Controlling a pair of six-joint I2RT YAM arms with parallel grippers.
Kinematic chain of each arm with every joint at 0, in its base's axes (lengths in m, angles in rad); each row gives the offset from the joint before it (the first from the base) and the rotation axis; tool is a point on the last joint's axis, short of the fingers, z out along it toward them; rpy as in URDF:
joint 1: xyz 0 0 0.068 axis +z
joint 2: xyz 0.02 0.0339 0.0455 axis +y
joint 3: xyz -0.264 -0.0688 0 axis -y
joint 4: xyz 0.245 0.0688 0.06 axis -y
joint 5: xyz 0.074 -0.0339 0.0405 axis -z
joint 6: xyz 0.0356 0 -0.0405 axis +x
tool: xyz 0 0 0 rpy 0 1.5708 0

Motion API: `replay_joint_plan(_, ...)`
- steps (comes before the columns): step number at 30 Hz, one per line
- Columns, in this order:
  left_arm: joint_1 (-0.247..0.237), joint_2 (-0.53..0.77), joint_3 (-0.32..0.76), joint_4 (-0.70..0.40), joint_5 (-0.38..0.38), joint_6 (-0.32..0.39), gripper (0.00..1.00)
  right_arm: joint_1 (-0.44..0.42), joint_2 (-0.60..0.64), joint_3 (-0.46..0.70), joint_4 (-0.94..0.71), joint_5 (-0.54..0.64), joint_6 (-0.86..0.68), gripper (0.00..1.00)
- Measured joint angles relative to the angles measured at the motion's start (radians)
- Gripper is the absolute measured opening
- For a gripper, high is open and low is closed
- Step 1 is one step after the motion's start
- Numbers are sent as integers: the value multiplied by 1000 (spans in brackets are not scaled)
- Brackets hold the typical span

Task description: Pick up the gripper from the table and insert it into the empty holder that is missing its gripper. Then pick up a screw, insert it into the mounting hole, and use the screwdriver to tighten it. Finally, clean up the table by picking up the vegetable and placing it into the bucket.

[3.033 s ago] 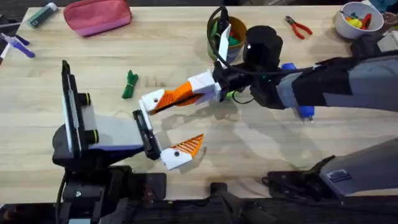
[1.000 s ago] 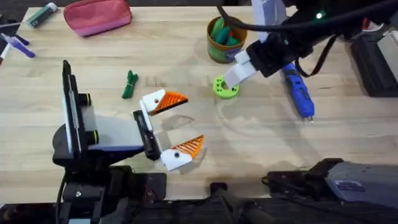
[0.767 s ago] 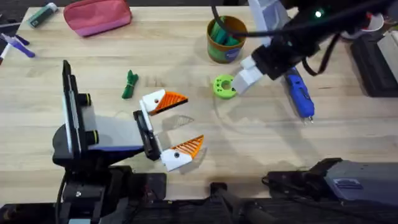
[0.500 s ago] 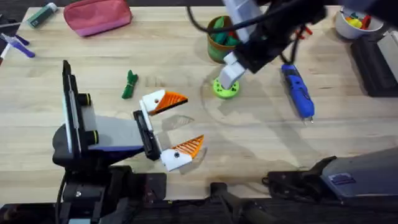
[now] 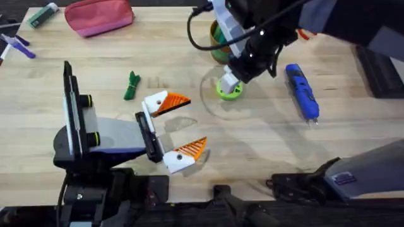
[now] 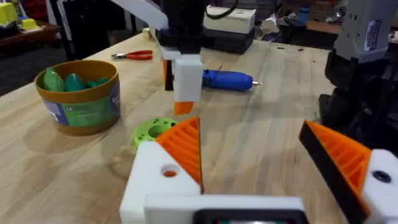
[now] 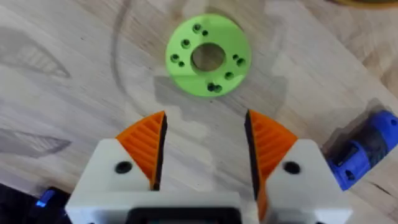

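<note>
vegetable (image 5: 131, 86), dark green and knobbly, lies on the wooden table (image 5: 252, 151) left of centre, apart from both arms and well to the left of the bucket (image 5: 219, 39). bucket, a gold-brown can with a green label band, stands near the far edge with green items inside; the left wrist view shows it at (image 6: 79, 95).

right claw (image 5: 230, 83) hangs over a lime-green ring (image 5: 228, 89) that lies flat on the table just in front of the bucket. the right wrist view looks straight down: its claw (image 7: 204, 152) is released, orange ribbed pads (image 7: 147, 149) parted, with the ring (image 7: 208, 56) on the wood just beyond the fingertips and not touched. in the left wrist view the same claw (image 6: 181, 87) hangs upright above the ring (image 6: 153, 131).

screwdriver (image 5: 302, 92), blue with a thin silver tip, lies flat to the right of the ring, tip toward the near edge. part of its blue body shows in the right wrist view (image 7: 367, 152), and the left wrist view shows it lying behind the right claw (image 6: 227, 80).

left claw (image 5: 173, 129) sits low near the table's middle, pointing right, released wide: one white finger with an orange pad (image 5: 165, 103) on the far side, another (image 5: 187, 152) nearer. in its own view (image 6: 255, 162) both white mounts carry orange ribbed pads (image 6: 183, 146) with a wide gap between them.

red-handled pliers (image 6: 134, 55) lie on the table beyond the bucket. a pink pouch (image 5: 98, 16) rests at the far left of the table.
</note>
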Motion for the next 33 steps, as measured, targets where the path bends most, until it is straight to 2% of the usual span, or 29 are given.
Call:
replay_joint_plan(5, 0, 0, 0, 0, 0, 0, 985, -8, 0, -38, 36, 18, 5, 620)
replay_joint_plan(10, 0, 0, 0, 0, 0, 0, 985, -8, 7, -42, 44, 26, 5, 593)
replay_joint_plan(19, 0, 0, 0, 0, 0, 0, 985, -8, 79, -45, 52, 29, 5, 455)
replay_joint_plan(33, 0, 0, 0, 0, 0, 0, 986, -8, 142, -46, 79, 30, 5, 402)
